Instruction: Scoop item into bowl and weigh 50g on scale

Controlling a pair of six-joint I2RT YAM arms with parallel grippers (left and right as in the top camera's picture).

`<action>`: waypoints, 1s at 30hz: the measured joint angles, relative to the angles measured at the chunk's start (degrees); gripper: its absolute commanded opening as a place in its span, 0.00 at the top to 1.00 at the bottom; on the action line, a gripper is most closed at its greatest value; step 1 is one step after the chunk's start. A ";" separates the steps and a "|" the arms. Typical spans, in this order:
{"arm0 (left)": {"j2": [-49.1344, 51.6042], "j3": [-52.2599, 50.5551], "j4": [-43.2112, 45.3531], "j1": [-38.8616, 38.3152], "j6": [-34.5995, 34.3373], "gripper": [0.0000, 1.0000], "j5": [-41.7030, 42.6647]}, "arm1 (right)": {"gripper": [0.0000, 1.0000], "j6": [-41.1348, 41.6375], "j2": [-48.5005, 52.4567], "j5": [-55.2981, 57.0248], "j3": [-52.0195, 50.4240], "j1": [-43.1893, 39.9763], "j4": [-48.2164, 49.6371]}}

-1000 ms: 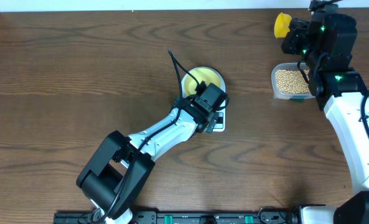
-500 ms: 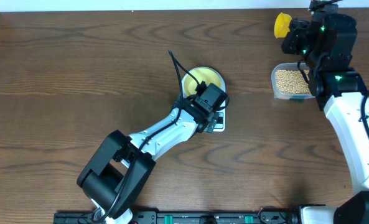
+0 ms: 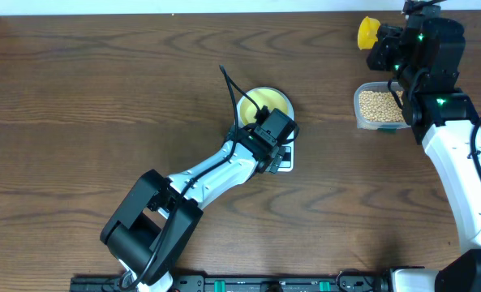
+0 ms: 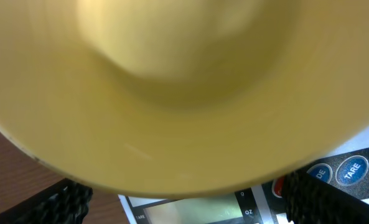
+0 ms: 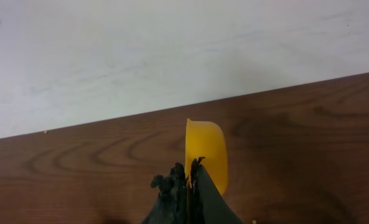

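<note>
The pale-yellow bowl (image 3: pixel 264 102) sits on the white scale (image 3: pixel 285 163), which my left arm mostly hides. In the left wrist view the bowl (image 4: pixel 184 93) fills most of the frame, and below it the scale's display (image 4: pixel 200 208) and buttons (image 4: pixel 351 170) show. My left gripper (image 3: pixel 274 139) is open, with its fingers (image 4: pixel 66 200) wide apart just in front of the bowl's near rim. The beans (image 3: pixel 376 104) lie in a clear tub (image 3: pixel 358 113) at the right. My right gripper (image 3: pixel 384 45) is shut on the handle of a yellow scoop (image 5: pixel 206 152), held above the table behind the tub.
The white wall (image 5: pixel 172 50) runs along the table's far edge, just behind the scoop (image 3: pixel 368 32). A black cable (image 3: pixel 230 85) sticks up from the left arm beside the bowl. Bare brown table (image 3: pixel 102 97) spreads to the left.
</note>
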 measured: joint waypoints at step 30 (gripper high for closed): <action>0.37 0.04 0.44 0.00 -0.02 0.00 0.00 | 0.99 -0.15 0.00 0.00 0.00 0.00 0.00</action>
